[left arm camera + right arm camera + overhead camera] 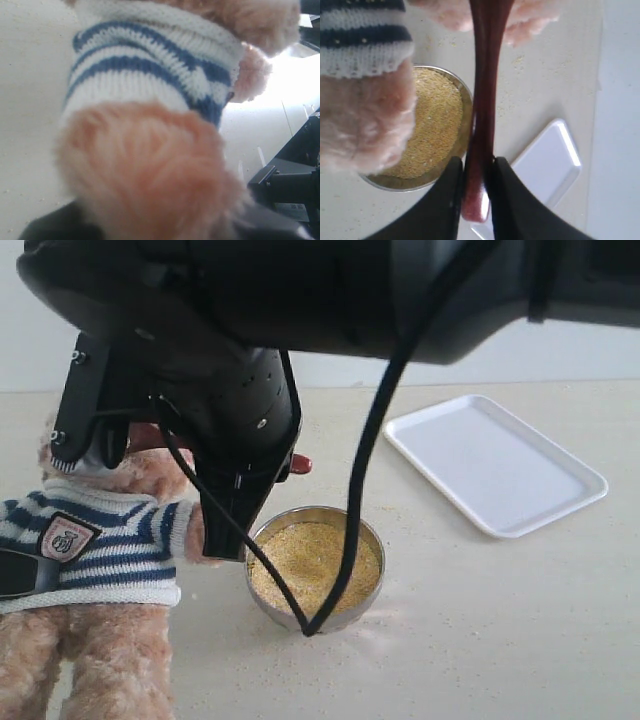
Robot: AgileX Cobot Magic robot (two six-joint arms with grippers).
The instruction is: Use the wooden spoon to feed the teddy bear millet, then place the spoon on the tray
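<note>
Right wrist view: the right gripper [477, 165] is closed on the handle of the wooden spoon [482, 100], with one black finger pressed to each side. A short stub of handle projects behind the fingers. Ahead of the gripper, the spoon runs straight out to the plush of the teddy bear [365, 115], where its far end is cut off by the frame edge. The steel bowl [400, 182] is located below the gripper and just to one side of the spoon, and it is filled nearly to the rim with millet [435, 120]. One paw of the bear overlaps the bowl's edge. The tray [545, 155] lies flat on the surface [545, 75], on the side of the gripper away from the bear and well apart from the bowl. Stray grains [517, 60] are scattered on the surface.

Left wrist view: the left gripper [160, 232] is closed on the bear's body, with dark parts showing either side of a fluffy limb. In the exterior view, one finger [22, 575] is seen across the striped sweater.
</note>
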